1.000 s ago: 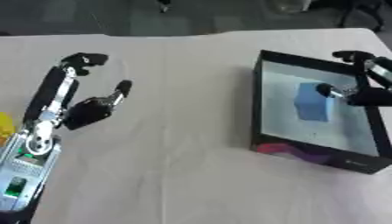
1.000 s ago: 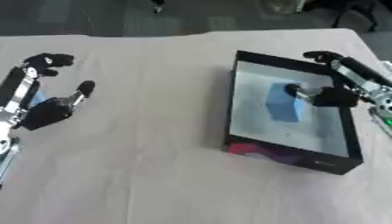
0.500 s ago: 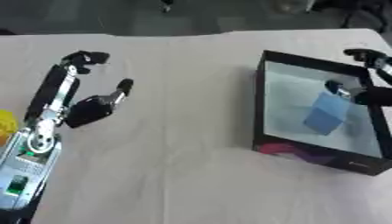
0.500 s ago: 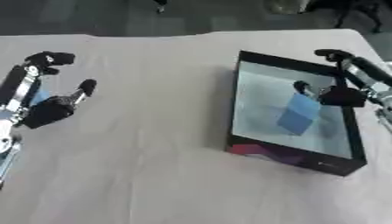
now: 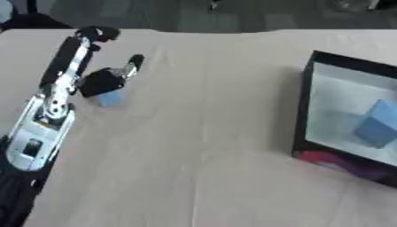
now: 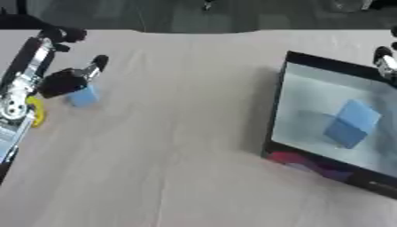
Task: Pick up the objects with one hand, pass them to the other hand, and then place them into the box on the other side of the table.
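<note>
Blue block (image 6: 347, 122) lies in box (image 6: 273, 133) | left hand (image 5: 105, 80) fingers relaxed, empty | right hand (image 6: 384, 60) fingers unclear

The table (image 5: 194, 146) is covered with a plain beige cloth (image 6: 170, 146) showing soft creases; one long fold runs from the far edge toward the near edge, left of centre. Beyond the far edge of the table lies a dark grey floor (image 5: 178, 13). A small yellow curved item (image 6: 36, 116) lies at the left edge of the table.
</note>
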You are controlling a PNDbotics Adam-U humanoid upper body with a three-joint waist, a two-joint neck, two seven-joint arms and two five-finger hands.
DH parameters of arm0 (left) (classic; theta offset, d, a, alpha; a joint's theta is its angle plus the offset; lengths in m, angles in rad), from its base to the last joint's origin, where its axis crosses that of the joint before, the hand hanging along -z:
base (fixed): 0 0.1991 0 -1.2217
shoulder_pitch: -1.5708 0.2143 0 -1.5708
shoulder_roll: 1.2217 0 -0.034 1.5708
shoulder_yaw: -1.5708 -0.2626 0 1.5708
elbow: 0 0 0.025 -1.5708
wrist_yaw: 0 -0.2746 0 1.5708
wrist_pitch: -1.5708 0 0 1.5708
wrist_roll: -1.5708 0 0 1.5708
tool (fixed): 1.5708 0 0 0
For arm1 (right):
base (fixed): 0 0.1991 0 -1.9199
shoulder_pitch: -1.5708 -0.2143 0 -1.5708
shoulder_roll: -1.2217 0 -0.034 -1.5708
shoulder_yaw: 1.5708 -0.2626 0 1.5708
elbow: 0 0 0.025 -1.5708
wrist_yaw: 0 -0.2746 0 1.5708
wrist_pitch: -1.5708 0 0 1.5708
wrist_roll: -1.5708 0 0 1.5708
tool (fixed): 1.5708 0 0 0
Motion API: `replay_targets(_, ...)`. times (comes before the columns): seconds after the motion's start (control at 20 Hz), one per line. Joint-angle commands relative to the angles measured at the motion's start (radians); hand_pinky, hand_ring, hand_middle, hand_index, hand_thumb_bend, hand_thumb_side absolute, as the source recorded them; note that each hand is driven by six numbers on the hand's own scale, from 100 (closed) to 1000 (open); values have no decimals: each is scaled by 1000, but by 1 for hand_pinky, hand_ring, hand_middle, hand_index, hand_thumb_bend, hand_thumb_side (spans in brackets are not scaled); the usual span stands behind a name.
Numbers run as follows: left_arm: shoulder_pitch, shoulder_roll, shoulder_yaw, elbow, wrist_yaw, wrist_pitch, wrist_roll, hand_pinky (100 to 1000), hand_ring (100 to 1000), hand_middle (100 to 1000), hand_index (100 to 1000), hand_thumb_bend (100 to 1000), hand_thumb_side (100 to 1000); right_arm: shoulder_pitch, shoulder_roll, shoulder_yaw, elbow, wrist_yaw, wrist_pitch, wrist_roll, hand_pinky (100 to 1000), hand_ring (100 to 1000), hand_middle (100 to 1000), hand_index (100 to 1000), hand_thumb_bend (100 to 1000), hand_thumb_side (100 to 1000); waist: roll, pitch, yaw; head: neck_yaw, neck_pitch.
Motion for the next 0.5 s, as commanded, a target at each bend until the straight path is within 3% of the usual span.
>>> replay_targets(0.05,-25,99,30,8,18,26,-37,834,849,747,827,442,510,-6,-41,-21,-41,-20,8,-9,1000,1000,996,966,100,537,13,-39,1,1,6)
replay_targets(0.5,-72,216,43,144,17,60,-199,849,861,770,835,493,536,-3,-45,-13,-50,-12,11,-3,1000,1000,991,962,103,542,15,-41,1,15,3)
